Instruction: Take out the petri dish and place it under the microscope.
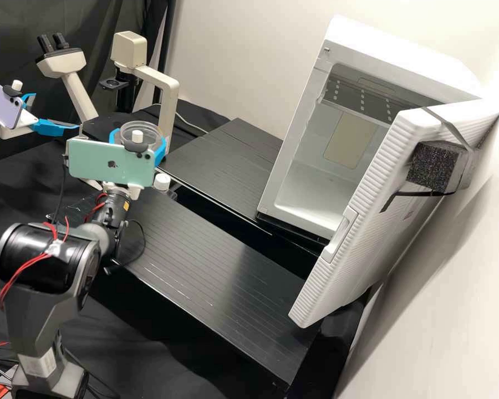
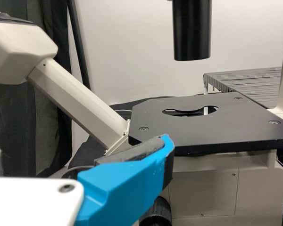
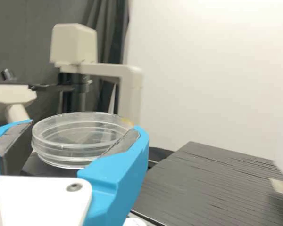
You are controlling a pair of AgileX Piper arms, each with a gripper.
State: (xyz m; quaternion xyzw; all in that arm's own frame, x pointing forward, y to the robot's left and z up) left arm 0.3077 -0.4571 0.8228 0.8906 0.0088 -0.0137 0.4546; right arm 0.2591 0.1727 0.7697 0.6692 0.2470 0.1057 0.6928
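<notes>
In the high view, my right gripper (image 1: 138,143) is shut on the clear petri dish (image 1: 141,127), held up beside the microscope (image 1: 171,108). The right wrist view shows the round dish (image 3: 80,141) level between both pads of my right gripper (image 3: 85,128). At the far left, my left gripper (image 1: 55,111) stands open and empty, left of the microscope stage. In the left wrist view, one blue finger of my left gripper (image 2: 85,149) is near the black stage (image 2: 188,129), which has a round opening under a black cylinder (image 2: 192,30).
An open white chamber (image 1: 316,183) stands at the right, its ribbed door (image 1: 366,221) swung outward. Black grooved platforms (image 1: 216,266) lie before it. A small white-capped bottle (image 1: 162,182) is just below the right gripper. The microscope's eyepiece head (image 1: 61,62) rises behind the left gripper.
</notes>
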